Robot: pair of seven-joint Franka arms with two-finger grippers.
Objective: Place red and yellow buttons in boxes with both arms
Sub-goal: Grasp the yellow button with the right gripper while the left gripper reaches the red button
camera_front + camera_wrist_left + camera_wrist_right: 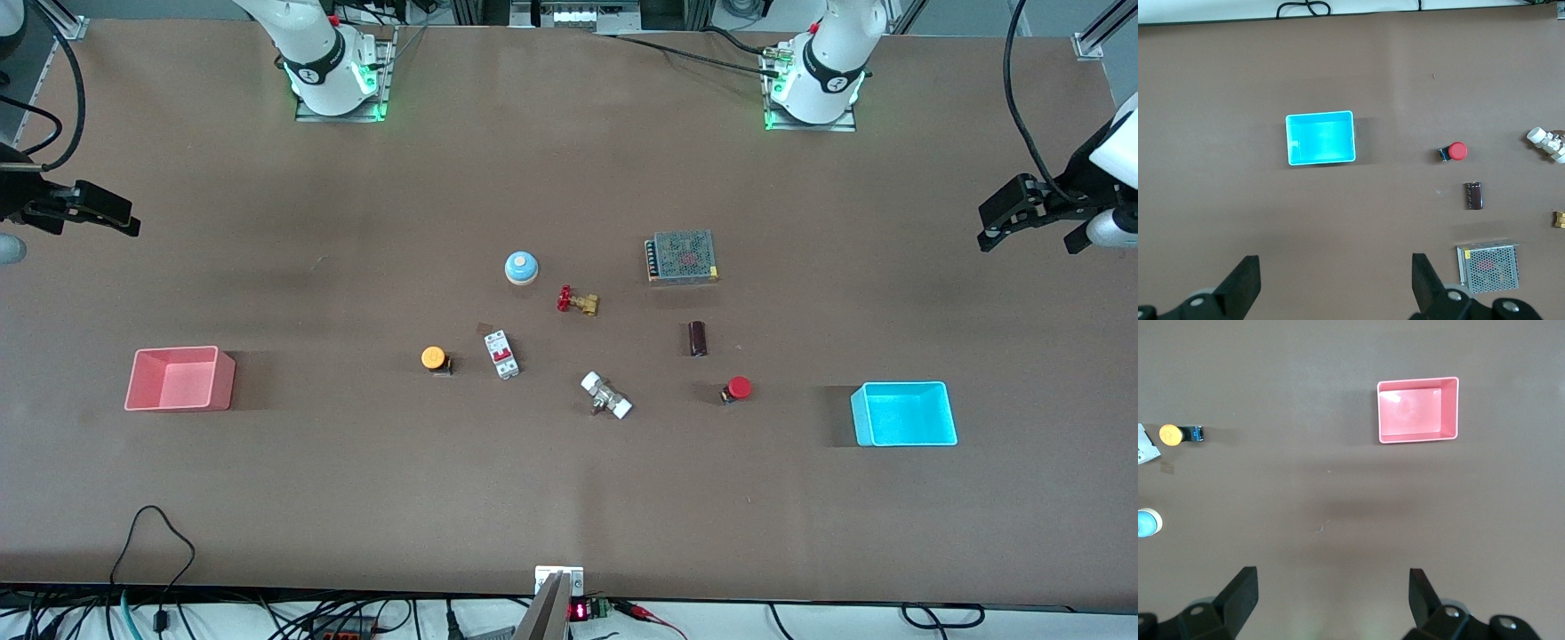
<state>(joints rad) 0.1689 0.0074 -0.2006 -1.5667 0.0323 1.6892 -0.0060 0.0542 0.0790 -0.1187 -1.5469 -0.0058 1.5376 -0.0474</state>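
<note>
Red button (pixel 737 388) lying tipped on the table (pixel 356 480), between the dark brown cylinder (pixel 698 339) and the cyan box (pixel 904 414), well apart from that box. Yellow button (pixel 434 358) also on its side, just beside the white circuit breaker (pixel 502 354), toward the right arm's end, with the pink box (pixel 179 379) well apart from it at that end. Both boxes with nothing inside.

Mid-table clutter: blue-domed bell (pixel 522 268) farther from the front camera, brass valve with red handle (pixel 577 300) near it, white-capped fitting (pixel 606 396) nearer the camera, meshed power supply (pixel 683 257) farthest back.

Left claw (pixel 1000 218) up in the air over the table's edge at the left arm's end, fingers (pixel 1423 279) spread wide, nothing held. Right claw (pixel 111 213) likewise aloft at the right arm's end, fingers (pixel 1422 591) released wide, gripping nothing. Both arms waiting.
</note>
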